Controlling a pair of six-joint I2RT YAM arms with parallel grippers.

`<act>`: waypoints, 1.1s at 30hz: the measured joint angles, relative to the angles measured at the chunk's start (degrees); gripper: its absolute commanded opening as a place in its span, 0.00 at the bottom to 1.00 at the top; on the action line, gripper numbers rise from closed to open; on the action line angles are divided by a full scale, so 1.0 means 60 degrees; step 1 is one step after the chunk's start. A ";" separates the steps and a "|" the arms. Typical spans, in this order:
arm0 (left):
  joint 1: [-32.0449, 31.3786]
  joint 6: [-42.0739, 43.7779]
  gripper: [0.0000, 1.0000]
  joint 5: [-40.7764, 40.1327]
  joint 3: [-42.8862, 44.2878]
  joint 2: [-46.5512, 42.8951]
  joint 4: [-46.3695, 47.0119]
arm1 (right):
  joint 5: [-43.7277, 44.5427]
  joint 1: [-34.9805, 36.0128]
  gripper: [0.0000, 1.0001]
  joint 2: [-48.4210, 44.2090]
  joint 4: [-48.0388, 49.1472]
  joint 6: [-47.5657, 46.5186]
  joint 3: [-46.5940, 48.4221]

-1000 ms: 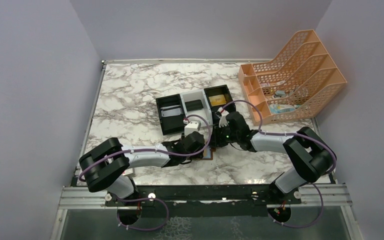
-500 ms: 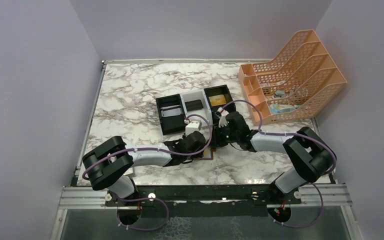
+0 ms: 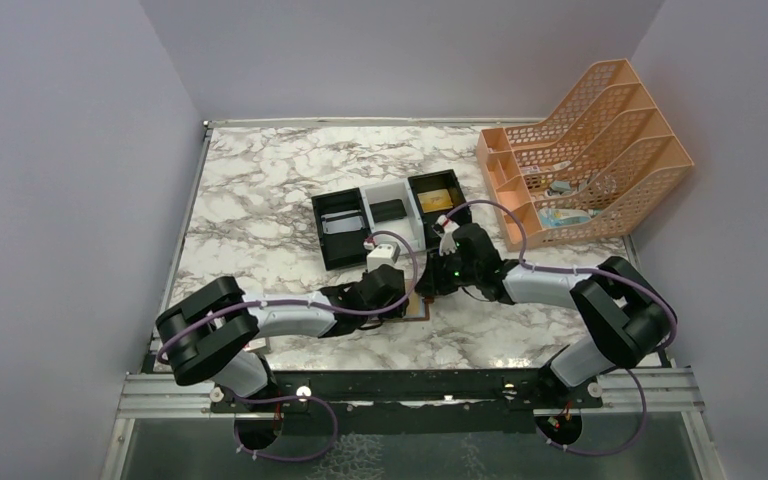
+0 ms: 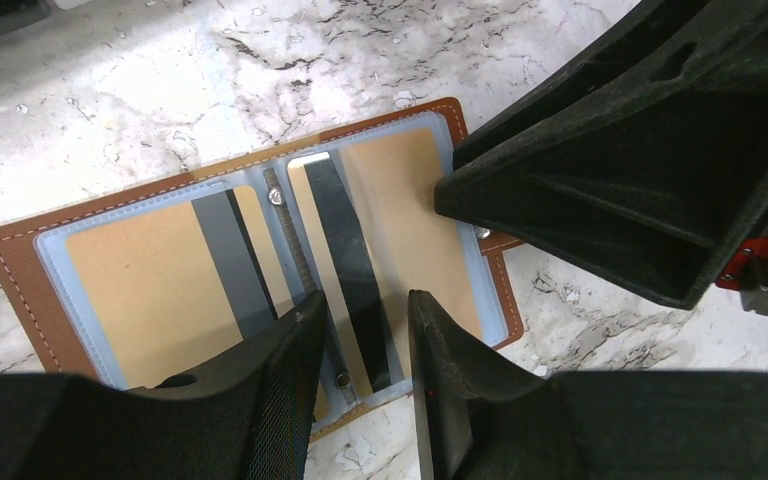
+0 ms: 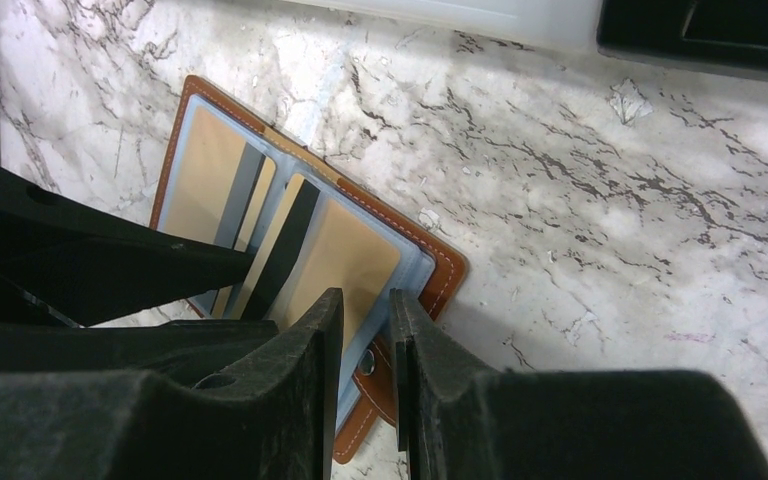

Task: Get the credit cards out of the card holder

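Observation:
The card holder (image 4: pixel 12 275) lies open and flat on the marble, brown leather with blue-grey pockets; in the top view only part of it (image 3: pixel 418 310) shows between the arms. Two tan credit cards with dark stripes sit in its pockets, one left (image 4: pixel 150 290) and one right (image 4: pixel 410 200). My left gripper (image 4: pixel 360 310) hangs over the holder's near edge, open, its tips straddling the right card's dark stripe beside the spine. My right gripper (image 5: pixel 365 297) is narrowly open, its tips down on the right half's outer edge (image 5: pixel 445 275) near the snap tab.
Just beyond the holder stands a black-white-black tray (image 3: pixel 318 230) holding a grey card, a dark card and a gold card (image 3: pixel 438 198). An orange file rack (image 3: pixel 585 150) stands at the far right. Both arms meet over the holder.
The left arm has shifted slightly, its wrist edging a little to the left. The right arm and the holder have stayed in place.

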 measured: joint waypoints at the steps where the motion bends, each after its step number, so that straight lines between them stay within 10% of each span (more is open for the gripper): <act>1: 0.0018 -0.0011 0.39 0.0018 -0.0029 -0.0040 0.0025 | 0.0007 0.0000 0.24 0.0011 -0.0044 -0.0011 0.0000; 33: 0.1045 -0.0423 0.42 0.1439 -0.0980 -0.0641 0.1370 | -0.1158 -0.0007 0.18 -0.0175 -0.0568 -0.0557 0.0073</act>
